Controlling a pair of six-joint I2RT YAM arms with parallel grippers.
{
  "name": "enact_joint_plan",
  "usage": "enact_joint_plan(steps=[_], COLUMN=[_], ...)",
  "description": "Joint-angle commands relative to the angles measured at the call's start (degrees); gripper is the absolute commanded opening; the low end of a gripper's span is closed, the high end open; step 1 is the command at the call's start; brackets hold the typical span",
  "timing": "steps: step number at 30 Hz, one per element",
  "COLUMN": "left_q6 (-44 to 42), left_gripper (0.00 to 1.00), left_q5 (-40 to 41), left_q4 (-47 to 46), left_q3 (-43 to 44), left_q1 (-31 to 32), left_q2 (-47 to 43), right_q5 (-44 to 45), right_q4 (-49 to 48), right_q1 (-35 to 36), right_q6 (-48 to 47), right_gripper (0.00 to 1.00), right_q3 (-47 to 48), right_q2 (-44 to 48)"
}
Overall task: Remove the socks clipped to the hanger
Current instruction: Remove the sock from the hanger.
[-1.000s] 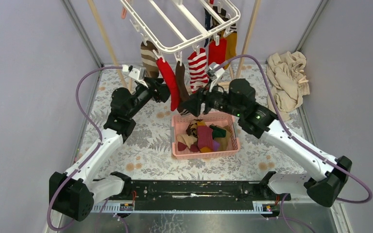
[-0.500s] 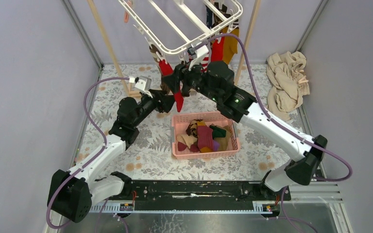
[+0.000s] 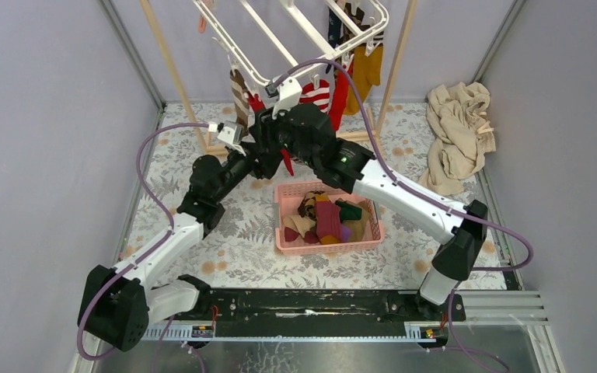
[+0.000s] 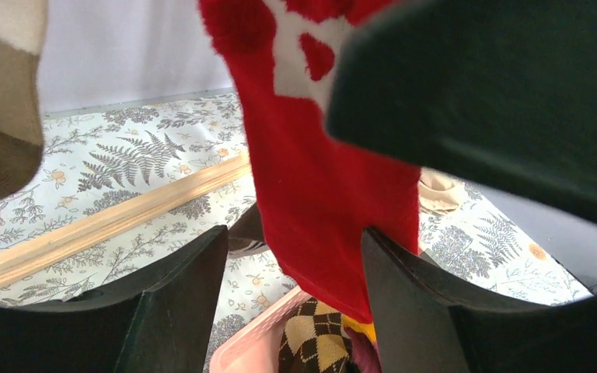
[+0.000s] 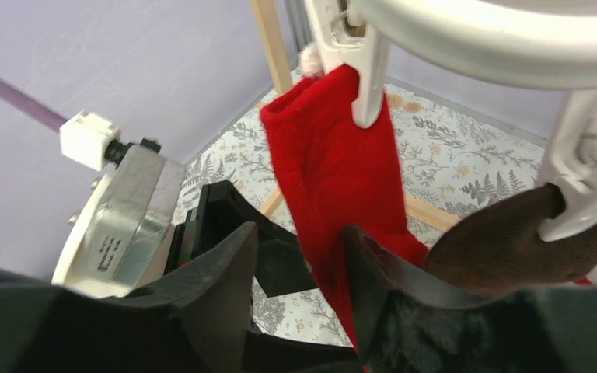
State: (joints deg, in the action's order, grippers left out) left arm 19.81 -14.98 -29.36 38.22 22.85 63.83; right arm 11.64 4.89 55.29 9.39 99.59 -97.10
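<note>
The white hanger hangs at the top with several socks clipped to it. A red sock hangs from a white clip on the hanger's rim. My right gripper is open around its upper part, and the sock lies against the right finger. My left gripper is open around the red sock's toe end, just above the pink basket. In the top view the right gripper is above the left gripper, and the sock's tip shows.
A brown sock hangs from the neighbouring clip. Striped and mustard socks hang further right. The pink basket holds several socks. Wooden poles flank the hanger. A beige cloth pile lies at the right wall.
My right arm has swung up and left from beside the basket to the red sock under the hanger. The left gripper has shifted only slightly. The hanger has swayed.
</note>
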Motion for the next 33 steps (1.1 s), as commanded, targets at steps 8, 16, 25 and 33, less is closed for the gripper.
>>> enact_joint_plan(steps=[8,16,25,33], left_q6=[-0.6,-0.8,2.0,8.8], left_gripper=[0.7,0.79,0.92,0.95], left_q5=[0.4,2.5,1.5,-4.1], left_q4=[-2.8,1.0,2.5,-6.3], left_q3=[-1.8,-3.6,-5.7,-8.5], left_q1=[0.3,0.3,0.3,0.2], left_q2=[-3.8,-9.8,-15.3,-13.8], right_q5=[9.3,-8.4,-27.8,-40.5], right_q4=[-1.5,-4.4,-4.4,-8.7], right_q1=[-1.9,-10.5,-18.0,-22.8], right_q6=[-1.0,9.1,17.4,25.2], right_gripper=[0.0,0.0,0.0,0.0], right_q3=[5.2,-4.5,-9.4,-14.3], right_q2=[-1.9,7.8,15.2,20.7])
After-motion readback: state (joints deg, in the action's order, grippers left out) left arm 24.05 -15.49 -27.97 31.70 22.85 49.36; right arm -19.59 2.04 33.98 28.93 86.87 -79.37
